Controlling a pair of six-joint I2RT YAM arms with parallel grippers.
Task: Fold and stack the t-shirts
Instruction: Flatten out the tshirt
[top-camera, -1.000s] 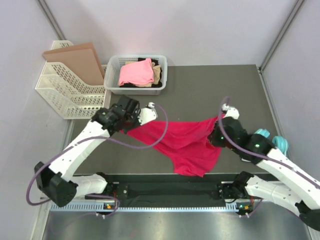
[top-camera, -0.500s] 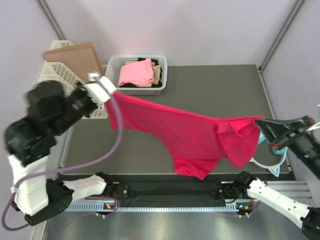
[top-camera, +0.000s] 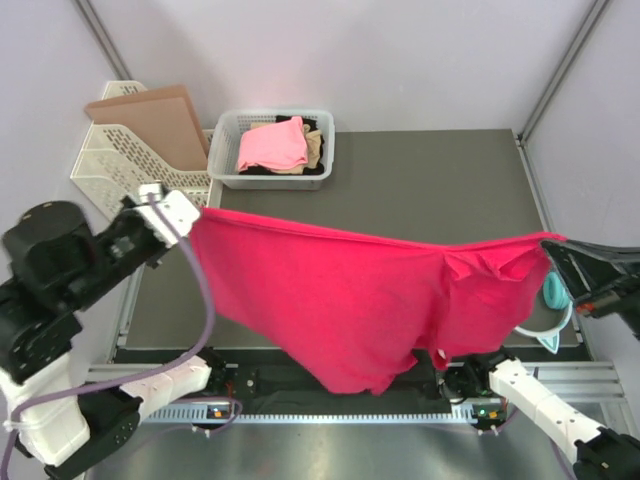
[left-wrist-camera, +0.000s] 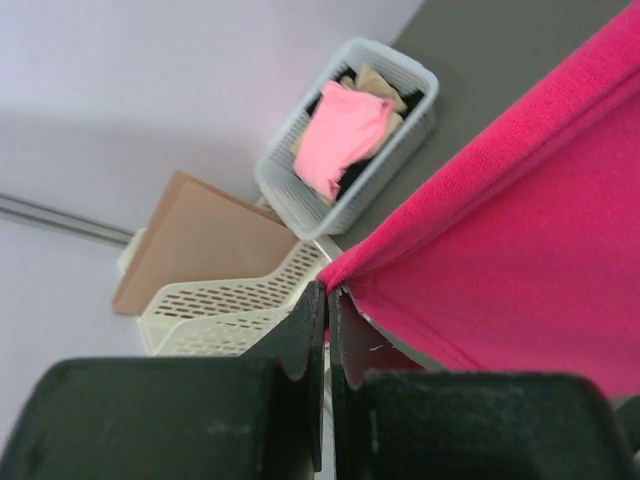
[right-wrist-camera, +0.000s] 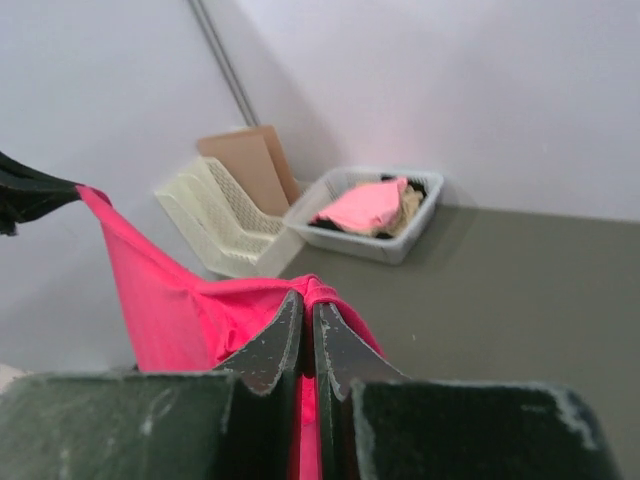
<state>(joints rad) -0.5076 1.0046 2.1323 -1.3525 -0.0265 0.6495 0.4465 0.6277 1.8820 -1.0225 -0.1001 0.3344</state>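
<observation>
Crimson cloth fills the top view: the crimson shirt (top-camera: 340, 300) hangs stretched in the air on the near side of the basket (top-camera: 225, 178), well apart from it, its lower edge sagging towards the arm bases; the left gripper (top-camera: 190, 215) holds one upper corner just near-left of the basket, and the right gripper (top-camera: 550, 245) holds the other far to the basket's right. Inside the basket we see a pink shirt (top-camera: 270, 145) on top, a tan shirt (top-camera: 315, 148) beside it and a black shirt (top-camera: 312, 125) showing at the edges; the table (top-camera: 430, 180) to the basket's right bears no folded shirt that we can see.

In the left wrist view the fingers are pressed together on the shirt's hem corner, with the basket far beyond them; the cloth runs taut away from the pinch.

In the right wrist view the jaws are likewise clamped on a bunched fold of crimson, the basket well ahead; the shirt sweeps off to the other arm.

We judge the task barely begun: one shirt is out and spread but not yet laid flat or folded; no stack exists; three shirts appear to wait in the basket.
</observation>
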